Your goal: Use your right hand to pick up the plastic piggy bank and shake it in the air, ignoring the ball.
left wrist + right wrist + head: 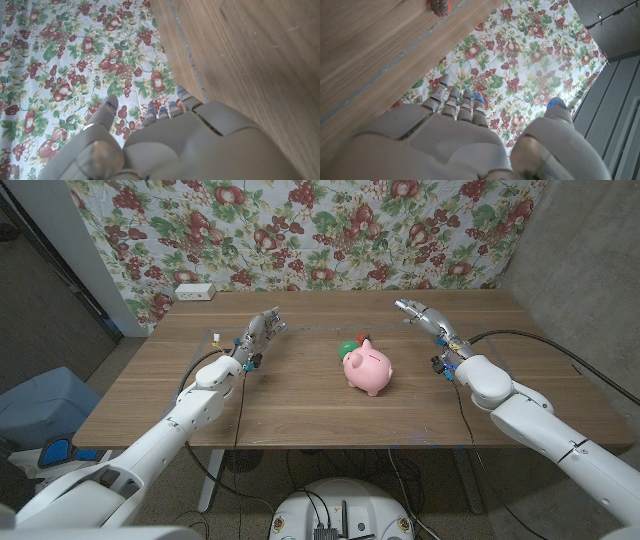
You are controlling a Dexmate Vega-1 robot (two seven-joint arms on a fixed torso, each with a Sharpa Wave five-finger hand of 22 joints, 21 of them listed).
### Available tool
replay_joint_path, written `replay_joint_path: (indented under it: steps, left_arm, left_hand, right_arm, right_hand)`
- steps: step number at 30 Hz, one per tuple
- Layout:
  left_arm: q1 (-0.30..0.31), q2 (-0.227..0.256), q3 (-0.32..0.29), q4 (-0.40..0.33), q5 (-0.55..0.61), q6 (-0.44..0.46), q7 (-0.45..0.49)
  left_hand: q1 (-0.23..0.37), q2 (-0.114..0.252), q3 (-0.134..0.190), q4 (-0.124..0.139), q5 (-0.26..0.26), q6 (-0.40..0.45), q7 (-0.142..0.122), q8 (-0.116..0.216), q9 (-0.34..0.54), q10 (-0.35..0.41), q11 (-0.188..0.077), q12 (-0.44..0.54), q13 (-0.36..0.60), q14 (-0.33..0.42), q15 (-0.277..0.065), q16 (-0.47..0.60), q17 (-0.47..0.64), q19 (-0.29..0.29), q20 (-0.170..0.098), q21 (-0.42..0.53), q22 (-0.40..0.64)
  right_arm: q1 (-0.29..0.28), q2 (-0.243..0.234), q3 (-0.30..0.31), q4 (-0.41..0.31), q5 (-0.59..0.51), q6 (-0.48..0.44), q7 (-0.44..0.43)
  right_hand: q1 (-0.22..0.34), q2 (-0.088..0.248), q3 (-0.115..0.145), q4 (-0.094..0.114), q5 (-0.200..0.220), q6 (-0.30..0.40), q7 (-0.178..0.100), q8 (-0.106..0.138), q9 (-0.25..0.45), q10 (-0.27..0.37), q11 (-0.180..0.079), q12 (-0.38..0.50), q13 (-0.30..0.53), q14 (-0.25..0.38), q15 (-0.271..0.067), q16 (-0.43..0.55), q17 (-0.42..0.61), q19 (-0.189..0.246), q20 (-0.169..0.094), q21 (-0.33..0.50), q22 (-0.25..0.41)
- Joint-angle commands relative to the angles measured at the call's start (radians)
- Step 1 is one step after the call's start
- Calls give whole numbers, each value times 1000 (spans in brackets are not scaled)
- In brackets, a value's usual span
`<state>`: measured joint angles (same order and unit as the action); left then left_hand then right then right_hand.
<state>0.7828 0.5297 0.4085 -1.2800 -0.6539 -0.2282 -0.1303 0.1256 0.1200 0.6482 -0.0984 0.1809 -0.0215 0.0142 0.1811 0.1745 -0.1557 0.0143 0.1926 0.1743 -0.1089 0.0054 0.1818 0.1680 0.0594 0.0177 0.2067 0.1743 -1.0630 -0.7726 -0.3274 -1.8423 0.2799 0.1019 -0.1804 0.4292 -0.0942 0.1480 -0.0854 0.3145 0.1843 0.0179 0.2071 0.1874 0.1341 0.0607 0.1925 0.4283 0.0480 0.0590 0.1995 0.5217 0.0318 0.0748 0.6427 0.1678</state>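
Right hand (425, 320) extended over the far right part of the wooden bench (300, 405), fingers stretched toward the back edge and spread apart, holding nothing. The forearm enters from the lower right corner with a black cable running along it. In the right wrist view the same hand (465, 135) is seen from behind, fingers (451, 97) reaching past the bench edge toward the floral cloth (520, 60), thumb set well apart from them.

Left hand (258, 332) mirrors this pose over the far left part of the bench, fingers straight and separated, grasping nothing. In the left wrist view its fingertips (111, 104) show against the same cloth, beside the bench edge.

Neither palm touches the bench surface.

Pink piggy bank (368, 370) stands on the bench near the middle, between the two hands and closer to the right hand, apart from it. Partly hidden behind the piggy bank lies the ball (348, 346), green, with a small red object beside it; its full outline cannot be made out. A small reddish blur at the edge of the right wrist view cannot be identified. A white box (194, 291) sits at the far left corner.
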Motion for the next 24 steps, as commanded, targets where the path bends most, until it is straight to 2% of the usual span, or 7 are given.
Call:
replay_joint_path:
  steps: [1, 11, 15, 24]
  left_arm:
    - [14, 20, -7, -28, -8, 6, -13]
    - [35, 37, -24, -42, -20, -21, -33]
    - [40, 44, -29, -41, -16, -39, -38]
    - [30, 42, -28, -16, -12, -51, -48]
  left_hand:
    - [10, 48, 0, -4, -1, -5, -9, -2, 1, -1, 0, -1, 3, -1, 0, -3, 1, 8, -2, -3, 6]
    - [10, 48, -1, -4, -1, -9, -12, -2, 1, -1, 0, -1, 3, -1, 0, -3, 1, 9, -2, -3, 6]
    - [10, 48, -2, -5, -1, -5, -14, 0, 1, 12, -17, 3, 3, 5, -8, -1, 1, 12, -2, -2, 6]
    - [11, 47, -2, -7, -1, -1, -20, 1, 1, 19, -17, 5, 2, 12, -14, 0, 1, 18, -5, 0, 6]
  right_arm:
    - [-24, 43, 30, 31, 79, 73, -14]
    - [-58, 88, 71, 57, 150, 147, -34]
    - [-70, 104, 82, 62, 161, 159, -54]
    - [-84, 165, 103, 104, 213, 188, -96]
  right_hand:
    - [2, 12, 3, -4, 4, 16, 2, 8, 2, 9, 2, 5, -3, -2, 4, 0, -4, 3, 4, -5, 0]
    - [4, 21, 5, -6, 1, 37, 6, 11, 3, 26, -3, 9, -17, 11, 0, 4, -21, 26, 9, -12, 0]
    - [5, 23, 5, -7, -1, 44, 6, 12, 4, 35, 0, 11, -21, 14, 0, 5, -26, 31, 10, -15, 0]
    - [3, 28, 4, -9, -6, 79, 17, 20, 5, 66, 2, 19, -36, 30, -6, 10, -44, 39, 11, -29, 1]
